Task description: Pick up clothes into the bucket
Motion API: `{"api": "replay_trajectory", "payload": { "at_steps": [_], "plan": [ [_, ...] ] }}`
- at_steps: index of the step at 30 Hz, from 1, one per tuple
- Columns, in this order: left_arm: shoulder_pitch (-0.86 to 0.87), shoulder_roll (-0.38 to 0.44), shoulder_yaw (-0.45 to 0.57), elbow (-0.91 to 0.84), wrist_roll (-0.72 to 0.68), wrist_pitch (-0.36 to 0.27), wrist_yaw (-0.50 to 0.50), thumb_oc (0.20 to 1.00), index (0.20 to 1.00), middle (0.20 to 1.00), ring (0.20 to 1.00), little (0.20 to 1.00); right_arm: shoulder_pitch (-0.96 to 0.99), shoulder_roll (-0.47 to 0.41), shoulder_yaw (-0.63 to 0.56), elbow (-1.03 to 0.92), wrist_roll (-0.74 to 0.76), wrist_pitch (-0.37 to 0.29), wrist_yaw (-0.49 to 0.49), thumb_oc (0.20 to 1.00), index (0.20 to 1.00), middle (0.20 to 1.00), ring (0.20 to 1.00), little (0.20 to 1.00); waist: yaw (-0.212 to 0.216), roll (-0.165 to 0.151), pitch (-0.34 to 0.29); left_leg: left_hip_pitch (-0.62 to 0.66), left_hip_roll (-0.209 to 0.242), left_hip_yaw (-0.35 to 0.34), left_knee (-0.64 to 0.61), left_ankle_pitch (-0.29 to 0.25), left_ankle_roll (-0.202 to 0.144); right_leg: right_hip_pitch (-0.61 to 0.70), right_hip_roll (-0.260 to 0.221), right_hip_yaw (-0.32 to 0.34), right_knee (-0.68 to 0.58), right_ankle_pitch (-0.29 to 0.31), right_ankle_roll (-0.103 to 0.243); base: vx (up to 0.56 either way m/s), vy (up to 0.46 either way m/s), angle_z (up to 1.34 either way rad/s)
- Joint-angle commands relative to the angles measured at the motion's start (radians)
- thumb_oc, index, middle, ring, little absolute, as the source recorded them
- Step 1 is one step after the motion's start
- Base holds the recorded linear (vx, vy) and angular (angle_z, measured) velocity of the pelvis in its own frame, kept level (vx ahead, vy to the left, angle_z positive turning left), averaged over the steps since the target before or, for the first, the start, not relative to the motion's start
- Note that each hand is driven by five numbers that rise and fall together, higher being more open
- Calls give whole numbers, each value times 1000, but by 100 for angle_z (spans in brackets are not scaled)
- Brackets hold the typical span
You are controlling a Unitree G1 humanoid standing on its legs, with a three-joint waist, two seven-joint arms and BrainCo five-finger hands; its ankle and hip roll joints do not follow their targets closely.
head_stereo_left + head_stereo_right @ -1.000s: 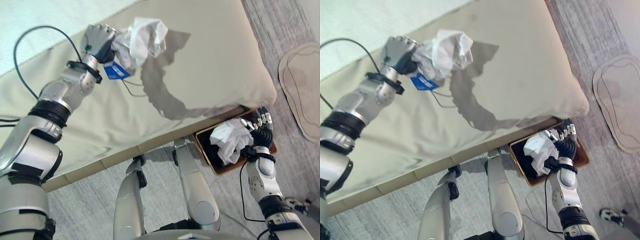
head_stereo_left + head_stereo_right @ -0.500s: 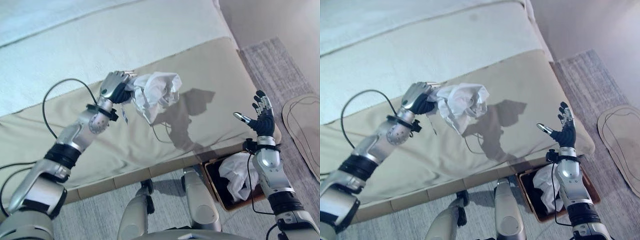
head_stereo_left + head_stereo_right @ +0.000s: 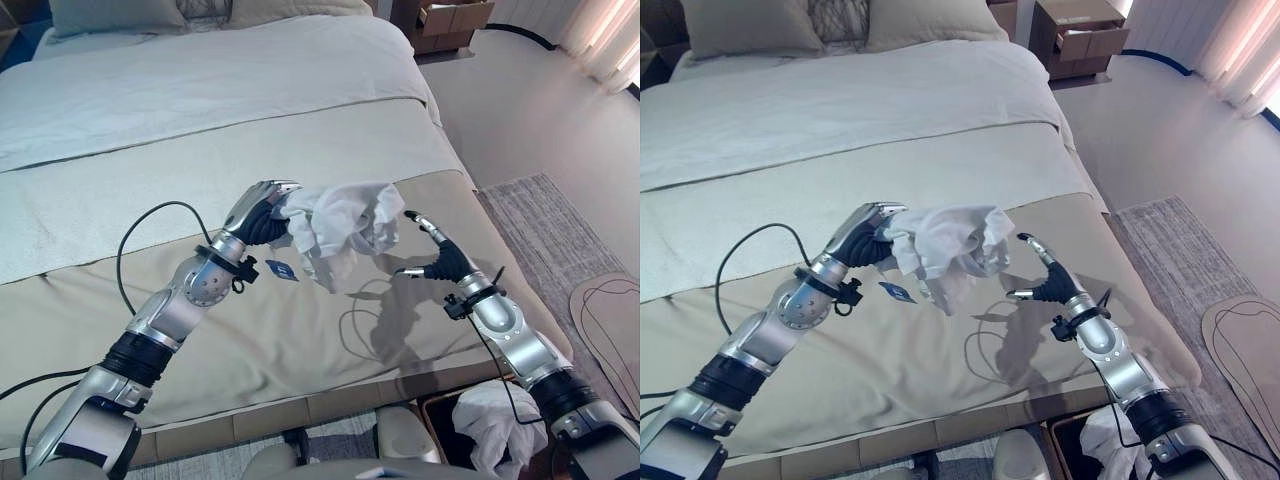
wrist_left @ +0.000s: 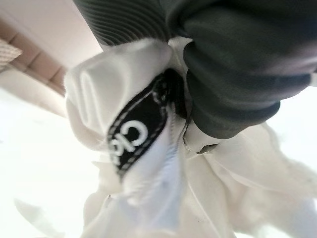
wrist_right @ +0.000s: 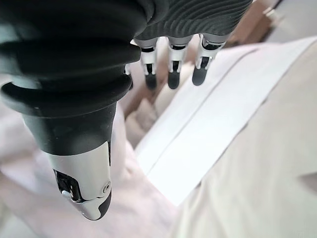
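One white garment hangs bunched over the bed, pinched in the left hand; right hand, fingers spread, moves in toward it, bucket low to the right.

A black sewn label with white lettering sits on the white garment. A blue hang tag dangles just beside the garment, its print too small to read.

Bright daylight, soft shadows on bed, blurred wrist views.
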Motion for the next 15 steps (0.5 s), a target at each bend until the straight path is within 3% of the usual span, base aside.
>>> {"api": "replay_trajectory", "payload": {
  "at_steps": [1,7,15],
  "plan": [
    [-18,-27,36,-46,-99,-60,-18,200,200,200,200,200,-62,40,60,-59,-18,-36,23,1000,1000,1000,1000,1000,9,-39,-74,32,-40,2,124,-176,21,-54,-41,-39,6,84,31,34,25,3],
    [34,-54,38,-115,-140,-65,-60,200,200,200,200,200,-75,98,97,-65,-122,-29,-19,1000,1000,1000,1000,1000,20,-46,-100,51,-50,-3,119,-170,28,-28,-49,-44,-6,92,34,31,16,0],
    [83,-91,33,-160,-209,-60,-72,200,200,200,200,200,-44,181,68,-51,-98,-18,-98,1000,1000,1000,1000,1000,23,-41,-113,64,-52,-9,114,-177,33,-10,-52,-48,-13,86,37,11,6,0]
  ]
}}
